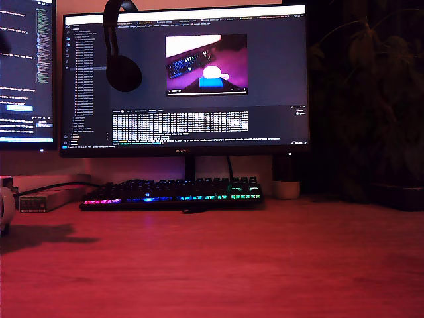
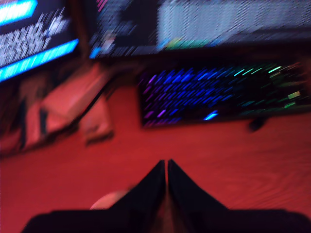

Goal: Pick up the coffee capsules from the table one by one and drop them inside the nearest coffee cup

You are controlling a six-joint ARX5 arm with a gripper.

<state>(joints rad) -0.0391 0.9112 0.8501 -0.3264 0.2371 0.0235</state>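
Above: gripper (image 2: 166,167), fingertips pressed together holding nothing, over the red-lit table (image 1: 265,265), with the lit keyboard (image 1: 173,193) beyond it at the foot of the monitor (image 1: 185,79); wrist view blurred.

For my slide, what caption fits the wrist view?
Blurry shot: closed black fingers above a red-lit wooden table, glowing rainbow keyboard and monitors ahead.

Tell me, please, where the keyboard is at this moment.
In the exterior view the keyboard lies on the table at the far side, left of centre, directly below the large monitor and beside its stand.
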